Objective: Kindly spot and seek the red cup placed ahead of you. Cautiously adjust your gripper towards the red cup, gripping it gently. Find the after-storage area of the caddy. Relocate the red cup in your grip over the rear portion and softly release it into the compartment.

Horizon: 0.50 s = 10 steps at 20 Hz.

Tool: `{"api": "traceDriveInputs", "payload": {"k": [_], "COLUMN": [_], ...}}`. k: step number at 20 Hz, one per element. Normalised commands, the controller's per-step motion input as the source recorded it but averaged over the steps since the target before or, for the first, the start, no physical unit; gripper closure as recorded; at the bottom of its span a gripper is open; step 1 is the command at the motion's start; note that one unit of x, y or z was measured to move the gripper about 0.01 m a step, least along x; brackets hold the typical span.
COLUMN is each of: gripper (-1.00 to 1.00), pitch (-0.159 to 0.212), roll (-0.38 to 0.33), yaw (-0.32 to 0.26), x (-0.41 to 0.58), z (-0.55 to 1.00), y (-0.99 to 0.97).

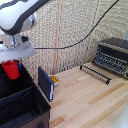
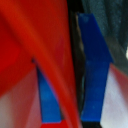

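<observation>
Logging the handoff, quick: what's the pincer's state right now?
Pincer: shut on the red cup, held above the caddy.

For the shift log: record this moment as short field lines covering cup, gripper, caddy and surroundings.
red cup: upright, held in the air over the caddy
gripper: closed on the cup's rim; blue fingers seen at the wrist
caddy: black, divided, at the exterior view's left
toaster oven: door open, exterior view's right
blue-black panel: standing beside the caddy
</observation>
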Motion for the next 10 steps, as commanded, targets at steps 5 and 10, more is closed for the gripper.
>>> {"api": "traceDriveInputs", "payload": {"k": [5,10], "gripper": [-1.00,-1.00], "pitch": [-0.028,-0.013], "roll": [-0.045,0.000], "yaw": [0.082,0.098], "x": [0.074,0.272], "z": [0.09,0.22], "y": [0.05,-0.09]}}
